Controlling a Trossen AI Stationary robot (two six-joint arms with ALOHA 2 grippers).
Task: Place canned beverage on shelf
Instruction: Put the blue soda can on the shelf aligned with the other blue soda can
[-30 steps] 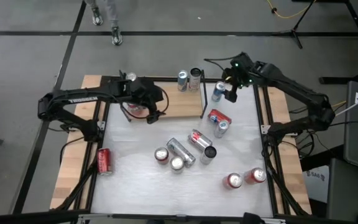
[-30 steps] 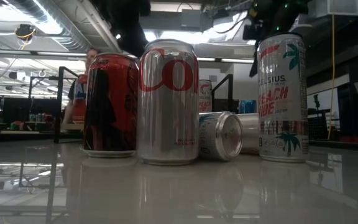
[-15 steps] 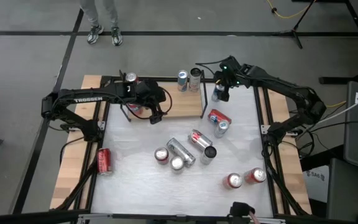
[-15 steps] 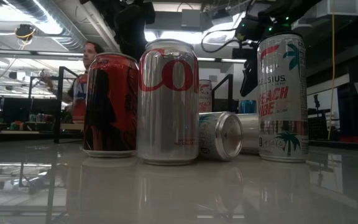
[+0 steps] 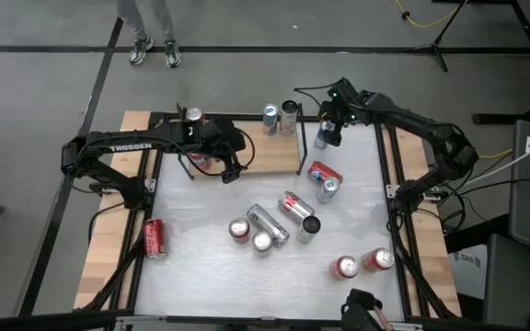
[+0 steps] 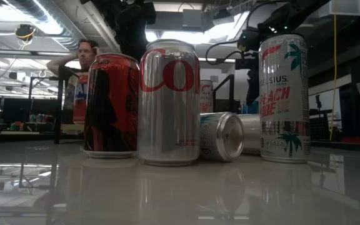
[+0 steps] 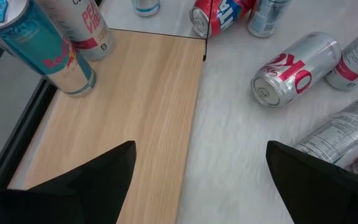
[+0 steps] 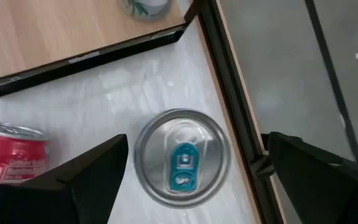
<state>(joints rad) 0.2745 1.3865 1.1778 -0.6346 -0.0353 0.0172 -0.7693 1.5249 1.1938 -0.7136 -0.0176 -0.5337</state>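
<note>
- From above we see the right gripper over a standing can at the table's far right, just beside the shelf; the right wrist view alone shows that can's silver top with its blue tab between wide-spread fingers, which are not gripping it.
- The left wrist view shows bare shelf board between the left gripper's parted fingers, which hold nothing; two cans stand at the board's far end.
- The left arm reaches across the shelf; the right bends in from the table's edge.
- More cans stand and lie across the white table.
- At table height we see a person in the room behind.
</note>
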